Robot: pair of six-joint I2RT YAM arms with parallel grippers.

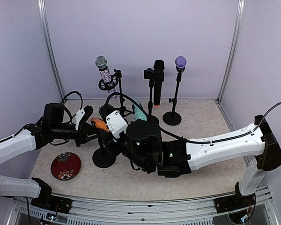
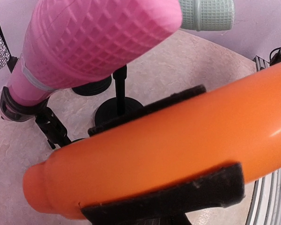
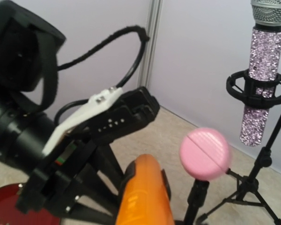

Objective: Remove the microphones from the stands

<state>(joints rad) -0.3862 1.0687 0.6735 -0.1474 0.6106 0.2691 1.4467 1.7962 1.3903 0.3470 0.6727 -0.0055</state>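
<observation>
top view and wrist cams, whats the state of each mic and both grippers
left gripper, fingers shut on the orange microphone
orange microphone, tilted; mounted or free unclear
right gripper, shut on the orange microphone
pink microphone, mounted, tilted
glitter microphone, mounted, upright
black microphone, mounted, upright
purple microphone, mounted, upright

Orange microphone (image 2: 178, 154), pink diamond-gridded microphone (image 2: 98, 42), glittery lilac microphone (image 3: 261, 84), dark red flowered plate (image 1: 65, 165), black stands (image 1: 172, 118).
</observation>
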